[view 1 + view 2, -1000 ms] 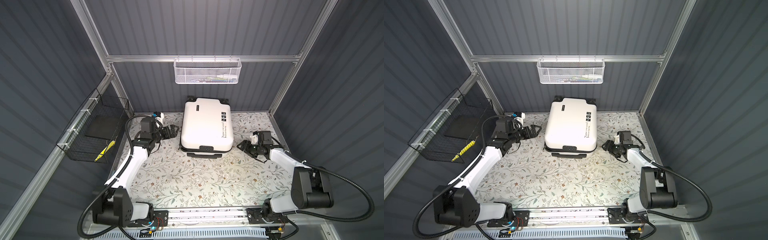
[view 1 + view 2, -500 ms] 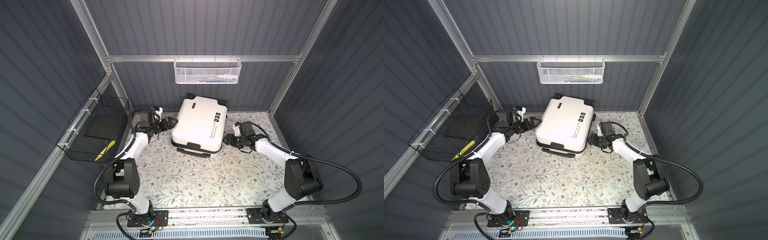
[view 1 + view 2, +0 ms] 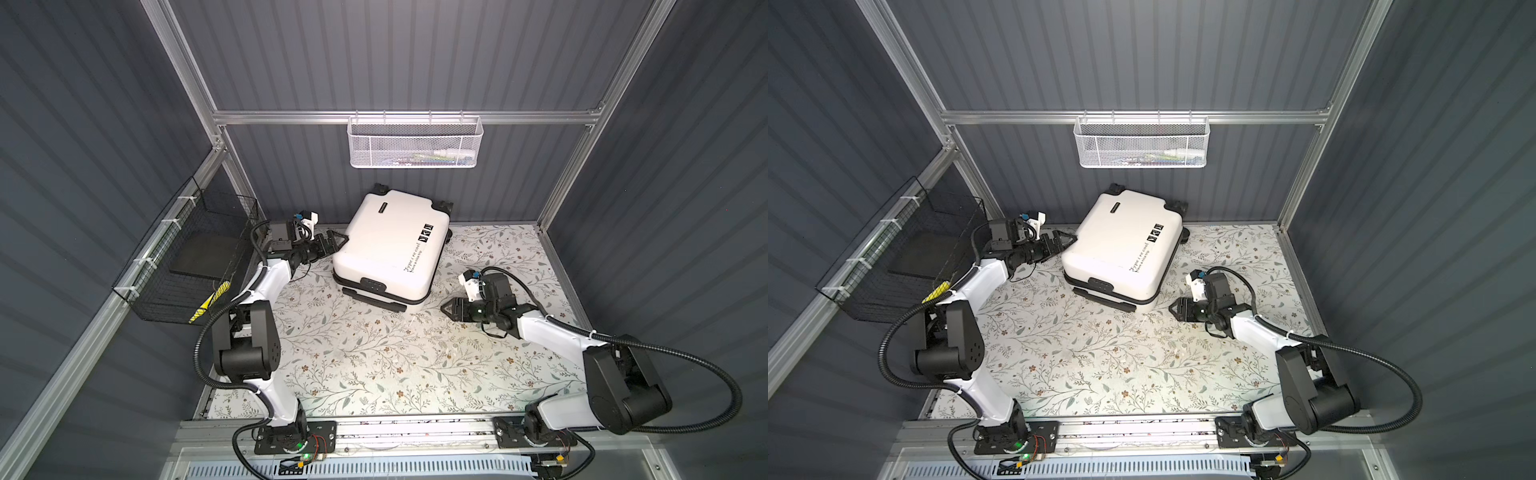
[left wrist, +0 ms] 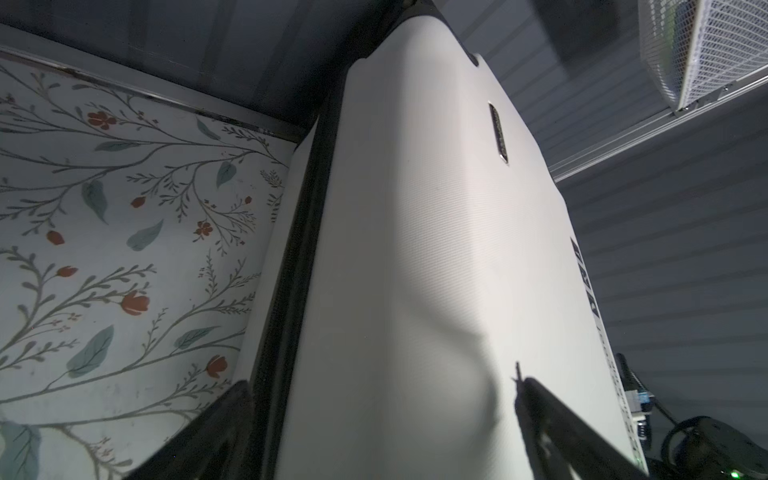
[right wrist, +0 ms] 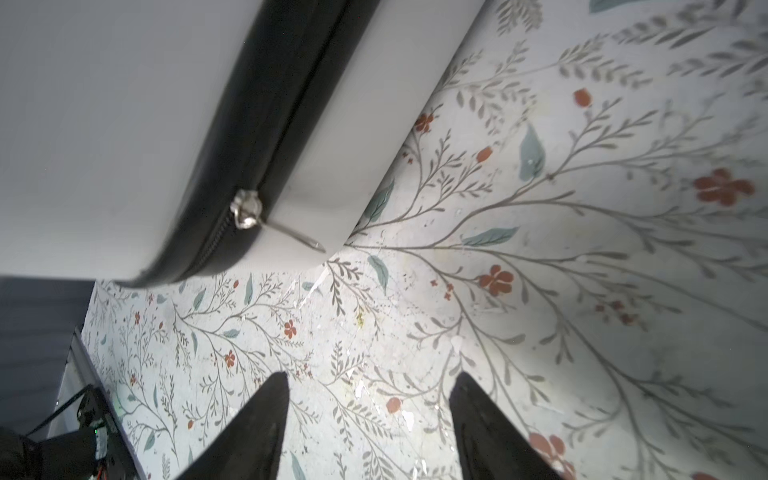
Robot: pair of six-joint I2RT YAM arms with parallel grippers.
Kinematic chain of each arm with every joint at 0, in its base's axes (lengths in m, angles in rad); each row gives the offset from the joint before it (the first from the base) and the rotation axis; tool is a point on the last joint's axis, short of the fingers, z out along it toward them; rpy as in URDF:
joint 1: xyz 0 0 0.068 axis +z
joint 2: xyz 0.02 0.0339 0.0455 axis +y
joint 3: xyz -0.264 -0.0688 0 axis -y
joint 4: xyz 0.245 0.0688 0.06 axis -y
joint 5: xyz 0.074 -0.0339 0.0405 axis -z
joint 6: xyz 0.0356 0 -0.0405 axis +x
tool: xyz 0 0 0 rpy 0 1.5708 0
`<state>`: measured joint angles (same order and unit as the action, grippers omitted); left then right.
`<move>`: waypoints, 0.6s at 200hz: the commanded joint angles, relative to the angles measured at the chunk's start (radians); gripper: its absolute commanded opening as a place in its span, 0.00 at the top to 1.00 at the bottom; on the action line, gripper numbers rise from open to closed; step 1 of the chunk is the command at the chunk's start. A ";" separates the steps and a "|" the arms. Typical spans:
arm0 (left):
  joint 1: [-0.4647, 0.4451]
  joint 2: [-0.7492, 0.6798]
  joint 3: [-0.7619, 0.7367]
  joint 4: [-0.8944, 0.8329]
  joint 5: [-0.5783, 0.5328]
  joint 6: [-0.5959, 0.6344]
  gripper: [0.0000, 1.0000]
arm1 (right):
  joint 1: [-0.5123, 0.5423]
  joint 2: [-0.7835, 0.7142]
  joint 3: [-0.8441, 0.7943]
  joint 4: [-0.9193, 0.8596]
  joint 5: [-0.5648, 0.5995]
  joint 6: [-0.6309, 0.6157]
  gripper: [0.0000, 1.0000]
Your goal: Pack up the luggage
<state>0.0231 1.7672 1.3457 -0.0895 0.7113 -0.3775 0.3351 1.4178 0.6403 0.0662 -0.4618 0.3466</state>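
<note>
Luggage [image 3: 390, 249]: closed, lying flat on its broad face on the floral table [image 3: 374, 374], below and in front of the white mesh basket [image 3: 415, 145].
Right gripper [image 3: 446, 309]: nearest item, well in front of the basket under its right end. Jaws apart and empty, aimed at the case's near corner and clear of it.
Zipper pull [image 5: 247, 214]: sits at that corner, tab hanging toward the table.
Step in hand (judged): unzipping, so the case can be opened for packing.
Method: close the fingers [image 5: 257, 424] squarely on the tab, not the slider body. Draw along the black seam, not away from the shell. Brace the far side, or the case may slew.
Left gripper [image 3: 338, 241]: in front of the basket, beyond its left end. Jaws fully apart, straddling the case's side edge. Cannot tell whether they press.
Long axis: runs from handle [image 3: 374, 300] to wheels [image 3: 445, 206]. The handle end points away from the basket, skewed toward the robot's left. The wheels end lies toward the wall beneath the basket.
</note>
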 commanded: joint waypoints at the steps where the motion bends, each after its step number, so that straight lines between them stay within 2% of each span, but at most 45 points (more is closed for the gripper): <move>1: 0.005 0.018 0.036 0.022 0.068 0.024 0.00 | 0.001 0.006 -0.037 0.235 -0.094 -0.060 0.38; 39: 0.009 0.028 0.037 0.031 0.104 0.036 0.00 | 0.001 0.102 -0.032 0.404 -0.120 -0.060 0.42; 120: 0.032 0.032 0.059 0.057 0.159 0.013 0.00 | 0.000 0.325 0.029 0.633 -0.200 -0.029 0.51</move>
<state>0.0463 1.7790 1.3647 -0.0544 0.8272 -0.3676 0.3351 1.7004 0.6376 0.5884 -0.6174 0.3141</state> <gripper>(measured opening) 0.996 0.499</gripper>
